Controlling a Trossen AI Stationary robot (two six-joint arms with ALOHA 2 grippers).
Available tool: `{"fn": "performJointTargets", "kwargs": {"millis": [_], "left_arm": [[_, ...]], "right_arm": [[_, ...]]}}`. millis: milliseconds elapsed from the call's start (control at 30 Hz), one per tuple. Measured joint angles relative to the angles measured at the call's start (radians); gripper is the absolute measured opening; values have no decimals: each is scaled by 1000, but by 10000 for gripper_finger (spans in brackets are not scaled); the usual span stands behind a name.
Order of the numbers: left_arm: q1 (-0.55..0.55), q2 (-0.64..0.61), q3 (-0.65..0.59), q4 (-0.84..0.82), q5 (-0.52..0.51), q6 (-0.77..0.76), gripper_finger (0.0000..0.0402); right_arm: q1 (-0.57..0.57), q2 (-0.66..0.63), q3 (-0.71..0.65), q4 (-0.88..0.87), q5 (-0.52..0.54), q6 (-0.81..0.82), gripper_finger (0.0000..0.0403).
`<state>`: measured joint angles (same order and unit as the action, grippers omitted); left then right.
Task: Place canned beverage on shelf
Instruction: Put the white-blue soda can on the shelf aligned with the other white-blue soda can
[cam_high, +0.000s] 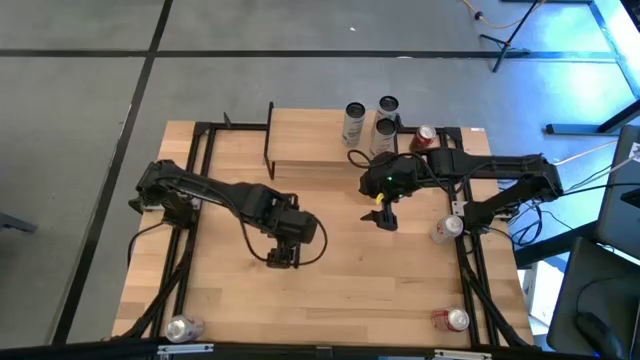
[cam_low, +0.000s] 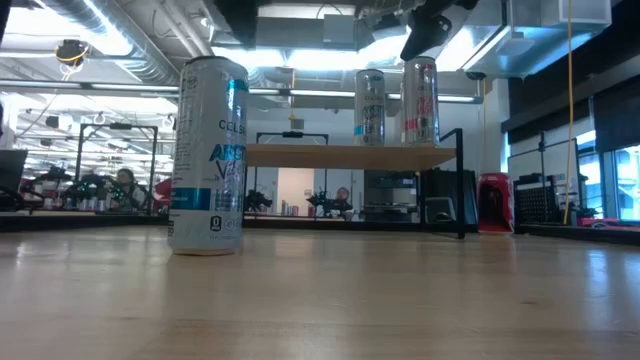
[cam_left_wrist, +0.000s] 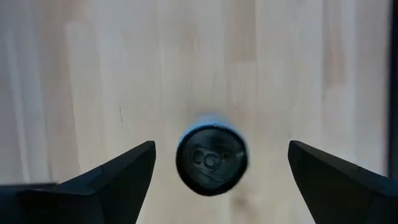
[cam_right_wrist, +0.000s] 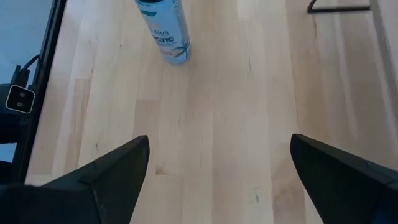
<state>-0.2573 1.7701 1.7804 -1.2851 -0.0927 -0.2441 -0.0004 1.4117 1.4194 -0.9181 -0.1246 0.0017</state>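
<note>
I read "CELSIUS" on the tall white-and-blue can (cam_low: 207, 155) standing on the table. My left gripper (cam_left_wrist: 214, 171) points straight down over its top, jaws spread wide, holding nothing. My right gripper (cam_high: 386, 217) hangs open and empty beside the shelf (cam_high: 305, 145), where three cans (cam_low: 397, 103) already stand

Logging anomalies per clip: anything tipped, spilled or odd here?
Nothing spilled or damaged. The silver corner can and red corner can at the table's near edge stand upright. The shelf cans stand upright.
</note>
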Motion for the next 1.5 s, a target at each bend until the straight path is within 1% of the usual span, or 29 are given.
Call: {"fn": "performJointTargets", "kwargs": {"millis": [100, 133, 233, 300, 367, 467, 600, 700, 800, 900, 1067, 1167, 1333, 1500], "left_arm": [[-1, -26, 23, -8, -17, -194, 351], [-2, -38, 22, -13, -35, -297, 351], [-26, -58, 11, -42, -144, -667, 351], [-51, -56, 10, -44, -184, -863, 351], [-77, -55, 9, -33, -183, -978, 351], [-110, -47, 10, -5, -193, -1075, 351], [-123, -15, 9, -28, -218, -1231, 351], [-126, 31, 9, -71, -209, -1269, 351], [-117, 78, 9, -70, -196, -1258, 351], [-88, 111, 9, -65, -178, -1213, 351], [-63, 162, 14, -93, -147, -1078, 350], [-62, 166, 13, -105, -150, -1043, 340], [-65, 134, 9, -88, -134, -1040, 319], [-86, 122, 8, -83, -132, -1036, 310]], "right_arm": [[0, 0, 15, -17, 0, -11, 376], [0, -3, 16, -23, 0, -11, 376], [0, -15, 16, -46, 0, -32, 376], [0, -23, 16, -74, 0, -61, 376], [0, -29, 16, -94, 0, -100, 376], [0, -36, 16, -114, 0, -167, 376], [0, -42, 16, -116, -1, -236, 376], [0, -42, 4, -120, -20, -270, 376], [0, -42, -12, -117, -26, -294, 376], [-1, -42, -29, -94, -26, -298, 376], [-2, -42, -38, -74, -25, -298, 376], [-2, -42, -38, -70, -8, -291, 376], [-2, -42, -38, -68, -7, -244, 376], [-2, -42, -38, -48, -7, -218, 376]]}}
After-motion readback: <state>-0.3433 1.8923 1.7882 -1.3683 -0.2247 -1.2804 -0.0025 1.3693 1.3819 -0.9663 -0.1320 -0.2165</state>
